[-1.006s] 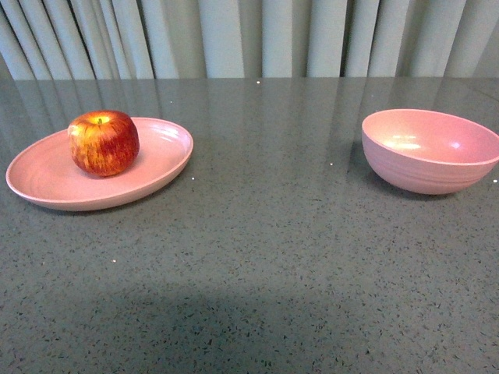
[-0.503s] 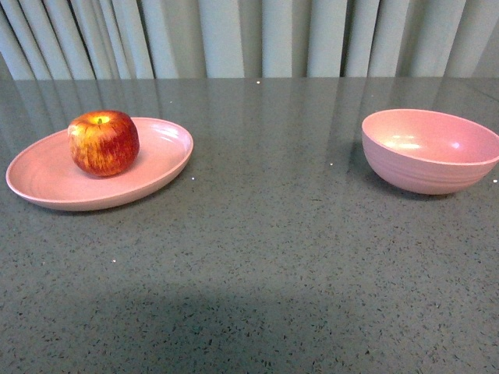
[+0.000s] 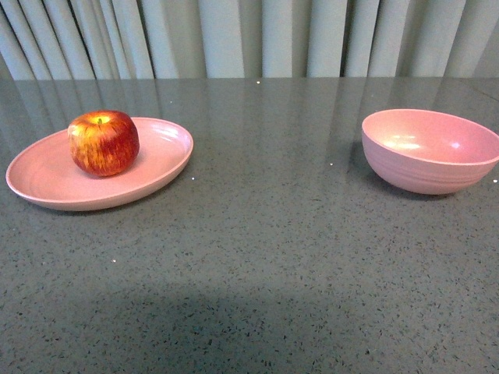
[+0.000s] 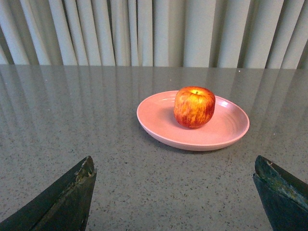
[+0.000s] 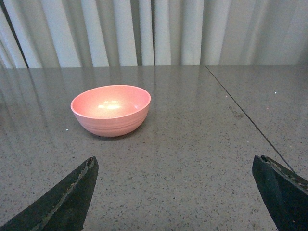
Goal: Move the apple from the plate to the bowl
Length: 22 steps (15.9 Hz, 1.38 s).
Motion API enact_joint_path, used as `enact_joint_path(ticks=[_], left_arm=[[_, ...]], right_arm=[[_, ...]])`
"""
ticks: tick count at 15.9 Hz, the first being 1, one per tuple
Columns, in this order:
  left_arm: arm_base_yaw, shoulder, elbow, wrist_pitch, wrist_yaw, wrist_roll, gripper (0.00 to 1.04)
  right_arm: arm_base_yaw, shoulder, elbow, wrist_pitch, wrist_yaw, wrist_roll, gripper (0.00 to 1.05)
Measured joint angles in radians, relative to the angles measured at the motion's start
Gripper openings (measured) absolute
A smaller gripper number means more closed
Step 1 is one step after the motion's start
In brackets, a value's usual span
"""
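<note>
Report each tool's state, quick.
Left tool: open, holding nothing.
Right tool: open, holding nothing.

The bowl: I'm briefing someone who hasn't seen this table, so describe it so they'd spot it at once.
On the grey speckled table before the pale curtain, look right in the front view. The pink bowl stands there alone and empty. It is deep and round with faint outer rings, unlike the wide shallow pink plate on the left holding the apple.

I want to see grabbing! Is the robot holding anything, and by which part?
Nothing is held. Left tool and right tool are open; the apple sits on the plate.
</note>
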Motion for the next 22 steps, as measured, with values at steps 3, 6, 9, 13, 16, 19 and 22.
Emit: enact_joint_path(ticks=[3, 6, 9, 13, 16, 19, 22], left_arm=[[0.0, 0.0, 0.0, 0.0, 0.0, 0.0, 0.98], [0.0, 0.0, 0.0, 0.0, 0.0, 0.0, 0.98], [0.0, 0.0, 0.0, 0.0, 0.0, 0.0, 0.98], [0.0, 0.0, 0.0, 0.0, 0.0, 0.0, 0.98], [0.0, 0.0, 0.0, 0.0, 0.0, 0.0, 0.98], [0.0, 0.0, 0.0, 0.0, 0.0, 0.0, 0.98], [0.0, 0.0, 0.0, 0.0, 0.0, 0.0, 0.98]], right_arm=[[0.013, 0.071, 0.029, -0.099, 0.043, 0.086, 0.98], [-0.033, 0.773, 0.409, 0.389, -0.084, 0.147, 0.98], [0.008, 1.316, 0.837, 0.19, -0.087, 0.134, 0.98], [0.022, 1.39, 0.911, 0.137, -0.09, 0.13, 0.98], [0.04, 1.456, 0.978, 0.084, -0.082, 0.126, 0.98], [0.043, 1.492, 1.007, 0.058, -0.081, 0.125, 0.98], [0.055, 1.542, 1.04, 0.034, -0.063, 0.119, 0.98]])
